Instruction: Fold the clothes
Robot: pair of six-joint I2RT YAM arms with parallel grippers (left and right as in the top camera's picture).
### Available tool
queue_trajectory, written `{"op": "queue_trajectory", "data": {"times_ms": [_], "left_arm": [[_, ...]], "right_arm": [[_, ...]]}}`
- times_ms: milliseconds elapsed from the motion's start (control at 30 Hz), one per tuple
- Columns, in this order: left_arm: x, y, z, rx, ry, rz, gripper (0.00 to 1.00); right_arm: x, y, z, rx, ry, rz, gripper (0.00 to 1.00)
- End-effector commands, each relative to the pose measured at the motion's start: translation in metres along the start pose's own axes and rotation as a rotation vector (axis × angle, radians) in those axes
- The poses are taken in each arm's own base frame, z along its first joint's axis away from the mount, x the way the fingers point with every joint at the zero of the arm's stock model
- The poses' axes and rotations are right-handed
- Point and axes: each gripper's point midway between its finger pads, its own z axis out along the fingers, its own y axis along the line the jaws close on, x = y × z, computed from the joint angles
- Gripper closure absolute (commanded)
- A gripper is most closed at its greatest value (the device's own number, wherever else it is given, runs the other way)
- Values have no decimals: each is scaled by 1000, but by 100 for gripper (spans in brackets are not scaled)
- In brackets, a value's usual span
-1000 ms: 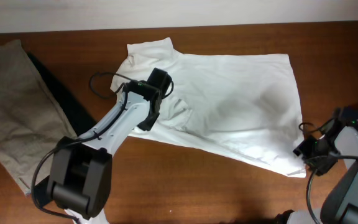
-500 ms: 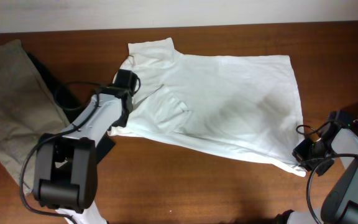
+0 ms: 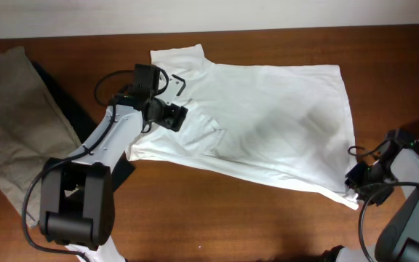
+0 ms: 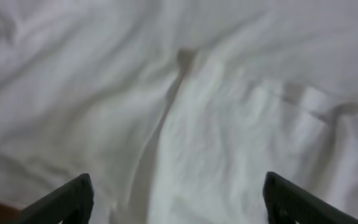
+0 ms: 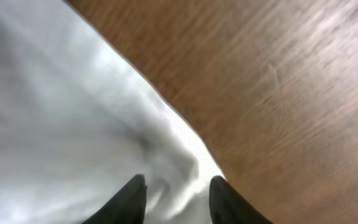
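- Brown wooden counter carries a white T-shirt.
- Left gripper spread wide just above T-shirt's wrinkles.
- Right gripper narrowly parted astride T-shirt's hem corner; grip unclear.

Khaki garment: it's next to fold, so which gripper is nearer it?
Left. The left gripper is over the sleeve end of the white T-shirt, the side toward the khaki garment; the right gripper is at the shirt's far hem corner.
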Motion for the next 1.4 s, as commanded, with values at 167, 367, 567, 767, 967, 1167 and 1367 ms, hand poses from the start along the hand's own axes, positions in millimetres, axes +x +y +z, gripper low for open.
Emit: {"op": "queue_trajectory", "data": {"times_ms": [167,367,567,767,967,1167,1367], "left_arm": [[-28,-13,45,121,-153,85,18],[-27,-17,74,144,-181,92,34],[-16,-32,81,194,-136,84,72],[-47,-24,60,181,-137,63,100],[-77,11,-10,-7,18,39,100],[-75,26,-66,-132,64,35,100],[-77,32,-110,-181,33,27,100]], "right_arm": [[4,29,-83,-210,-151,-117,56],[14,25,-87,-205,-133,-115,56],[14,25,-87,-204,-132,-115,55],[14,25,-87,-203,-133,-115,55],[25,39,-88,-288,-102,-249,50],[65,10,-32,-143,62,-80,50],[72,5,5,-137,59,128,55]]}}
